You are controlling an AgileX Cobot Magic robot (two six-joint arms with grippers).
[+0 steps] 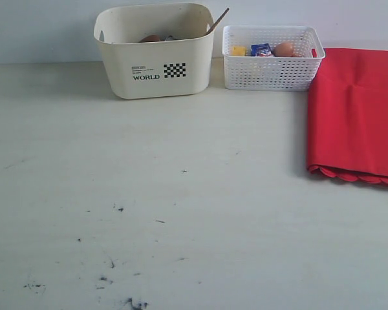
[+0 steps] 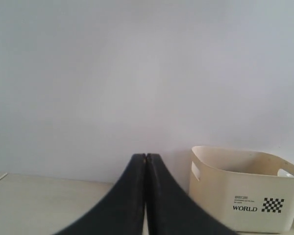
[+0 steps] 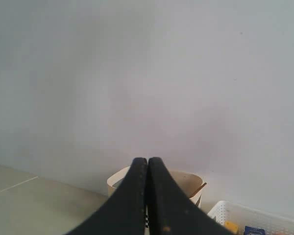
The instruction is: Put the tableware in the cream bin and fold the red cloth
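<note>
While no arm shows in the wide view, a cream bin sits at eleven o'clock on the pale worktop. A thin brown stick leans out over the bin's rim, and a brown rounded item lies inside, mostly hidden. A white basket stands just beside the bin, at one o'clock, holding toy food. A red cloth lies folded at three o'clock, with its scalloped edge nearest the camera.

Left wrist view: the left fingers are pressed together, holding nothing, and the cream bin stands beyond them.

Right wrist view: the right fingers are likewise closed and empty, with the bin and basket beyond.
</note>
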